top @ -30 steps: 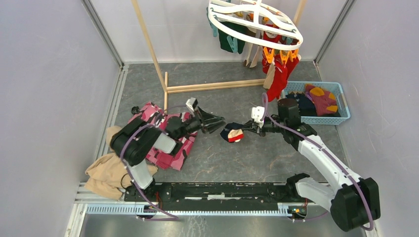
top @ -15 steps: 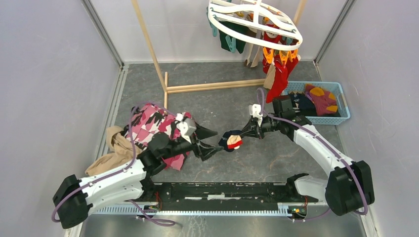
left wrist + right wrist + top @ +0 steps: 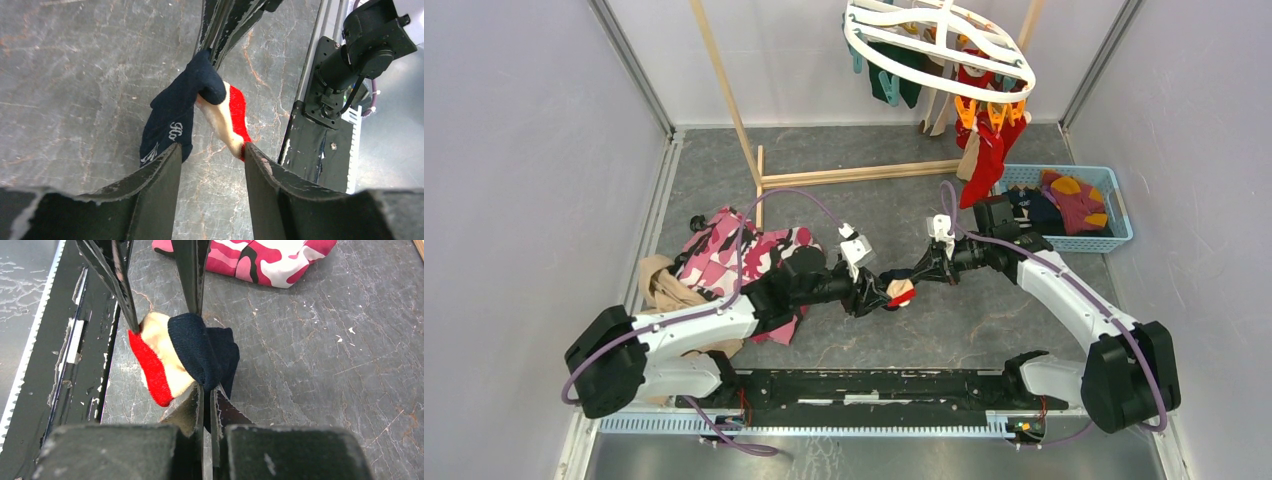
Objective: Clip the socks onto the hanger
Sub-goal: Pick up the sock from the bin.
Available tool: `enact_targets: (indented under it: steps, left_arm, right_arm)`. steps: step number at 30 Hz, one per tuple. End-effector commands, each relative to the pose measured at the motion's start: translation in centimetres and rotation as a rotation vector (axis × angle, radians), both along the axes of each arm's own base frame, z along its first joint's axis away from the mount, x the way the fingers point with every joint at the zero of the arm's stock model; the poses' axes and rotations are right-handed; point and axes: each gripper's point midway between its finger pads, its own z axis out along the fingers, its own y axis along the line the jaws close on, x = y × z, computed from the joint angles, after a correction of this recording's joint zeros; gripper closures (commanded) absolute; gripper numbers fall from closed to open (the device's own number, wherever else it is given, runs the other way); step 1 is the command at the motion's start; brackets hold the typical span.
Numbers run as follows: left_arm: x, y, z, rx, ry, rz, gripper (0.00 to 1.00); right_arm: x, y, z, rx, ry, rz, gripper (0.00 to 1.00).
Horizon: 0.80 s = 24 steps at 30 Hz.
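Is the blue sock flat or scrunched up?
Scrunched: the sock is a folded lump pinched in the shut right claw.

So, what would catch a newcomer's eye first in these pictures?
The navy, cream and red sock in the middle: the right gripper pinches it, while the left gripper, open, flanks its other end. Then the white hanger at the top back, with red socks clipped on.

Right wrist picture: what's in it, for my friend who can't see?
The right arm's jaws, shut, pinch the navy part of a navy, cream and red sock. The left arm's jaws reach in from the top, apart, one each side of it; a pink camouflage cloth lies behind on the grey table.
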Motion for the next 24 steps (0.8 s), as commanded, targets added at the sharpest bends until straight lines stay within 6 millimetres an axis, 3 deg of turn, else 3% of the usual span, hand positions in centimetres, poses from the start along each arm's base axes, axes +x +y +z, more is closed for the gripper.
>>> enact_targets:
  steps: [1, 10, 19, 24]
  left_arm:
    - [0.5, -1.6, 1.2, -0.071, 0.093, 0.030, 0.46]
    - [-0.2, -3.5, 2.0, -0.161, 0.183, -0.018, 0.50]
    - [1.6, -2.6, 3.2, -0.213, 0.250, 0.056, 0.39]
    - [1.7, -3.5, 3.1, -0.215, 0.339, 0.048, 0.45]
  right_arm:
    - [0.6, 0.3, 1.4, 0.017, -0.041, 0.020, 0.99]
    - [0.6, 0.2, 1.1, 0.008, -0.039, 0.022, 0.98]
    - [0.5, 0.2, 1.1, 0.003, -0.043, 0.031, 0.98]
    - [0.5, 0.2, 1.0, 0.002, -0.044, 0.031, 0.98]
